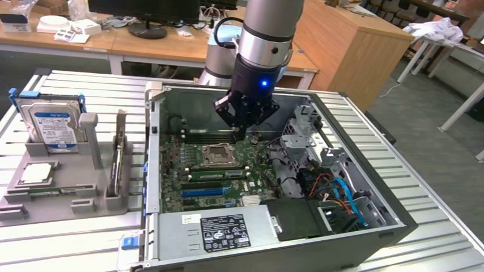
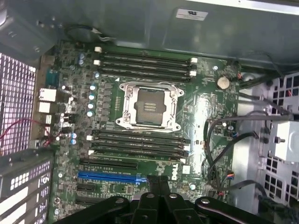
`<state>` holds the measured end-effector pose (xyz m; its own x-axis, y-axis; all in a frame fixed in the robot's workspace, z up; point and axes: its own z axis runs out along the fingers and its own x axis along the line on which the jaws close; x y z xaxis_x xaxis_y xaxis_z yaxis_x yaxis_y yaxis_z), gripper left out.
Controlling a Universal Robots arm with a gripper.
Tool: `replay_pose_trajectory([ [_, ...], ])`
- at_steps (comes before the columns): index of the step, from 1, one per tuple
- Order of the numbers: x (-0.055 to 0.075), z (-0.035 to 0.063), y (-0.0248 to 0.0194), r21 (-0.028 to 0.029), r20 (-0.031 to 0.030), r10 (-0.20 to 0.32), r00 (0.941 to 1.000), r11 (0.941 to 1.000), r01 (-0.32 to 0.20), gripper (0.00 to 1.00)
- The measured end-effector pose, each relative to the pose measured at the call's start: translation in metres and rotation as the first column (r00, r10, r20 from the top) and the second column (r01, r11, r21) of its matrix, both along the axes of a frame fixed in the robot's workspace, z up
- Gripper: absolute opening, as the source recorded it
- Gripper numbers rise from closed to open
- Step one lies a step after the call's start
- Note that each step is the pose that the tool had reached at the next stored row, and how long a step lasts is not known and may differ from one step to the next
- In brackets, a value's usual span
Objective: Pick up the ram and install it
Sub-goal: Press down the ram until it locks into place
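Claw shut and empty over the open PC case, ram parked off to the side.

Nearest, the power supply (image 1: 215, 229) lies at the front of the open computer case (image 1: 378, 226), the motherboard (image 1: 219, 164) with its bare CPU socket (image 2: 148, 106) behind it. The claw (image 1: 240, 135) hangs low over the board by the far memory slots (image 2: 145, 60), its fingers (image 2: 158, 184) pressed together with nothing between them. On the worktop (image 1: 68, 238), toward the exterior view's left, a grey holder (image 1: 53, 192) carries the ram (image 1: 117, 161) standing on edge and, further back, a hard drive (image 1: 51, 127).
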<state>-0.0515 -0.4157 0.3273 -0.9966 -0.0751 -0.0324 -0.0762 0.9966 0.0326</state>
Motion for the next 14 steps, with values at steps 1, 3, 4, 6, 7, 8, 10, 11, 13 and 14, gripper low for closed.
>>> replay_pose_trajectory([
  [1, 0.0, 0.0, 0.0, -0.0001, 0.0, 0.0, 1.0, 1.0, 0.0, 0.11],
  [3, 0.0, 0.0, 0.0, -0.0001, 0.0001, -0.001, 1.0, 1.0, 0.001, 0.11],
  [4, 0.0, 0.0, 0.0, 0.0, 0.0, -0.001, 1.0, 1.0, 0.001, 0.11],
  [6, 0.0, 0.0, 0.0, 0.0, 0.0001, -0.001, 1.0, 1.0, 0.001, 0.11],
  [7, 0.0, 0.0, 0.0, 0.0, 0.0001, -0.001, 1.0, 1.0, 0.001, 0.11],
  [8, 0.0, 0.0, 0.0, 0.0, 0.0001, -0.001, 1.0, 1.0, 0.001, 0.11],
  [10, 0.0, 0.0, 0.0, 0.0, 0.0001, -0.001, 1.0, 1.0, 0.001, 0.11],
  [11, 0.0, 0.0, 0.0, 0.0, 0.0001, -0.001, 1.0, 1.0, 0.001, 0.11],
  [13, -0.0001, 0.0, 0.0, -0.0001, -0.0011, -0.001, 1.0, 1.0, 0.001, 0.11],
  [14, -0.0002, 0.0, 0.0001, 0.0, -0.0026, -0.001, 1.0, 1.0, 0.001, 0.11],
])
